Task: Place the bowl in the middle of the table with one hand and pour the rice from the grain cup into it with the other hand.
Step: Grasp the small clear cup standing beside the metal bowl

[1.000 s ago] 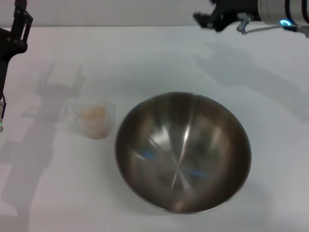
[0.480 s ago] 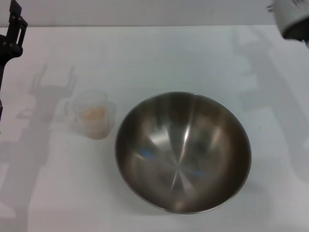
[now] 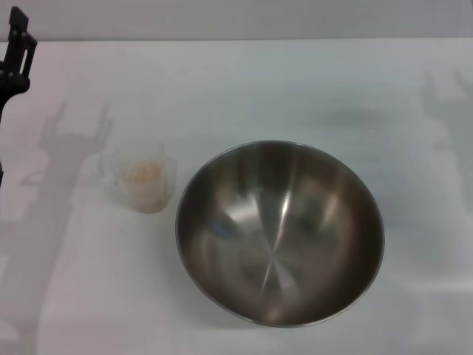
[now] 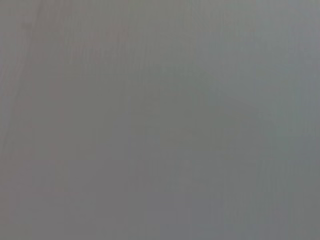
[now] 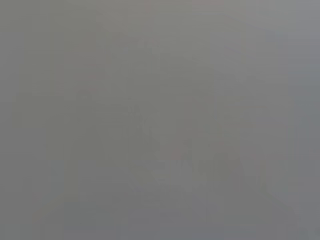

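Note:
The steel bowl (image 3: pixel 280 233) stands upright and empty on the white table (image 3: pixel 295 81), near the middle of the head view. The clear grain cup (image 3: pixel 142 178) stands just left of it, apart from its rim, with pale rice (image 3: pixel 140 173) inside. My left gripper (image 3: pixel 18 52) shows only as a black part at the far left edge, well behind and left of the cup, holding nothing I can see. My right gripper is out of view. Both wrist views show only flat grey.
Arm shadows fall on the table left of the cup and at the far right. The table's back edge (image 3: pixel 236 39) runs along the top of the head view.
The right arm has drawn away from the back right and left the view. The left gripper has shifted further toward the left edge. The bowl and cup have not moved.

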Motion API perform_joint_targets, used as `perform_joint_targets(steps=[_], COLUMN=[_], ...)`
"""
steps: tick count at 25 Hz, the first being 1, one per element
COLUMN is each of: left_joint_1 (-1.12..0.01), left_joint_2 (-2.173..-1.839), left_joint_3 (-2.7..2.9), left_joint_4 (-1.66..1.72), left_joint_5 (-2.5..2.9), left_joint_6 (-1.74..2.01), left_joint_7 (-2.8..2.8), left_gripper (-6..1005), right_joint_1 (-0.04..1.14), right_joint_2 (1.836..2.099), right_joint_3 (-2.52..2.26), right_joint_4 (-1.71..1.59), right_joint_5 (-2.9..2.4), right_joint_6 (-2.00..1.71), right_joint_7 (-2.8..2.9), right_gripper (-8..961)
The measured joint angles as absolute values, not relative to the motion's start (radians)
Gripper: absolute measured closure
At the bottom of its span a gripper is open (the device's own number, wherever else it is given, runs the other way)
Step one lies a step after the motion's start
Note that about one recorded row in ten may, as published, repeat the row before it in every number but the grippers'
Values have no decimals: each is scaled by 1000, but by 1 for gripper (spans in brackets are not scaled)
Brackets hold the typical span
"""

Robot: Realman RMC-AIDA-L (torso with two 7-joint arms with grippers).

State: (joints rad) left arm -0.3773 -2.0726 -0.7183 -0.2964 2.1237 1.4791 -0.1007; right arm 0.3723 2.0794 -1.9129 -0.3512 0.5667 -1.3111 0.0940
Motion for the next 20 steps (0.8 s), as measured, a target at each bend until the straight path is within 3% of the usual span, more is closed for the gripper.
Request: perform_joint_targets(steps=[3, 20], left_joint_1=[-347, -190], left_joint_2=[-2072, -2072], left_joint_3=[-710, -507], left_joint_4=[-298, -246], left_joint_5=[2129, 2133], left_joint_6=[1486, 1493], left_joint_7=[-101, -95], left_gripper=[277, 277], right_joint_1=[405, 478], right_joint_2=[2075, 2072], right_joint_3=[-1888, -1843], right_joint_4=[-222, -170], right_joint_5=[568, 568], right_joint_6=[-1351, -1275], right_joint_7=[223, 150], right_gripper=[438, 438])
